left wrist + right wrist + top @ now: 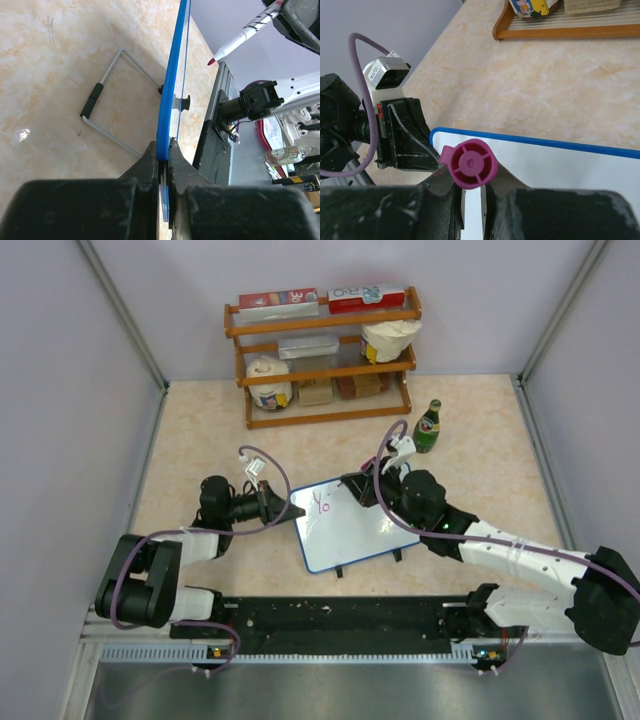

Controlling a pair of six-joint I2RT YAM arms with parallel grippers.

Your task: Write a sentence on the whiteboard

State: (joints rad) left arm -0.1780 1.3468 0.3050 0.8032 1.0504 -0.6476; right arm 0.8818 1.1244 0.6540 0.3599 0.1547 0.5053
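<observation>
On the table (500, 465), whiteboard (350, 530) lengthwise left-right, skewed.

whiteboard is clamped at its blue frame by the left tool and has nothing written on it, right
Not blank: the whiteboard carries a few pink marks near its far left corner, as the top external view shows. The left tool does clamp its blue frame.

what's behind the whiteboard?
Left wrist view: a wire stand with a black sleeve rests on the table behind the whiteboard. From above the board covers it; only two black feet show at its near edge.
</observation>
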